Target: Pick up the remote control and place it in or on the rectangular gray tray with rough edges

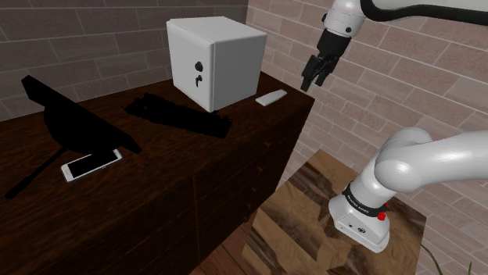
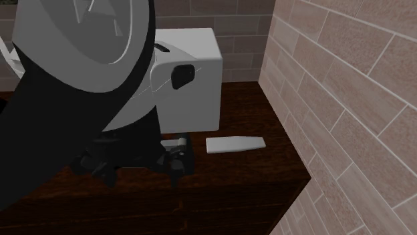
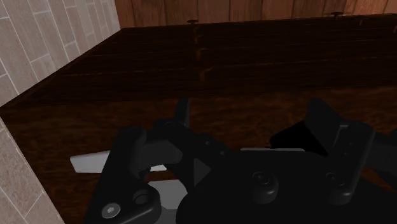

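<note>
The remote control [image 1: 271,98] is a small flat white bar lying on the dark wooden cabinet top, just to the shoulder view's right of the white box; it also lies in front of that box [image 2: 234,144]. My gripper [image 1: 312,84] hangs in the air above the cabinet's corner by the brick wall, to the shoulder view's right of the remote and higher, not touching it. Its fingers stand apart with nothing between them [image 3: 251,118]. White strips of the remote [image 3: 89,163] show past the hand. The tray [image 1: 180,116] is a flat, black, ragged-edged rectangle in front of the box.
A white cube-shaped box [image 1: 215,62] with a dark knob stands at the back of the cabinet top [image 1: 156,180]. A black slanted stand [image 1: 70,125] and a white phone [image 1: 91,165] lie towards the shoulder view's left. A brick wall [image 1: 407,86] bounds the cabinet's end.
</note>
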You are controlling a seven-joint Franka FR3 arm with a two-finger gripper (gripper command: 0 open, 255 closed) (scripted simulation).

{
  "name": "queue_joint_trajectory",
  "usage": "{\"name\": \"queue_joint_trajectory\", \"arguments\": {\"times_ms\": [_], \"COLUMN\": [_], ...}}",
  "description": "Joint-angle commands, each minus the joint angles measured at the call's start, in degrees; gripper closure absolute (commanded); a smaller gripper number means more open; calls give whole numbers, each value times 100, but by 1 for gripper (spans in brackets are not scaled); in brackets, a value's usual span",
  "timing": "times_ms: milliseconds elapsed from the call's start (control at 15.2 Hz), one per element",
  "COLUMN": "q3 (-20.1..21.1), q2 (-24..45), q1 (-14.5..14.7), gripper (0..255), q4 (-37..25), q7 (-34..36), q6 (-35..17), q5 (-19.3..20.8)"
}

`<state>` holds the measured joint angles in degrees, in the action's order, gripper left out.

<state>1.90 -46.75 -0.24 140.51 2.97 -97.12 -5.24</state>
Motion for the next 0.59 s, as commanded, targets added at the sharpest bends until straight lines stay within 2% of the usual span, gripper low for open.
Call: {"name": "queue_joint_trajectory", "arguments": {"times_ms": [0, 528], "q3": [0, 483], "q2": [0, 1743], "q1": [0, -663], "gripper": [0, 0], "q4": [0, -531], "q7": [0, 1821], "q6": [0, -1174], "q5": [0, -98]}}
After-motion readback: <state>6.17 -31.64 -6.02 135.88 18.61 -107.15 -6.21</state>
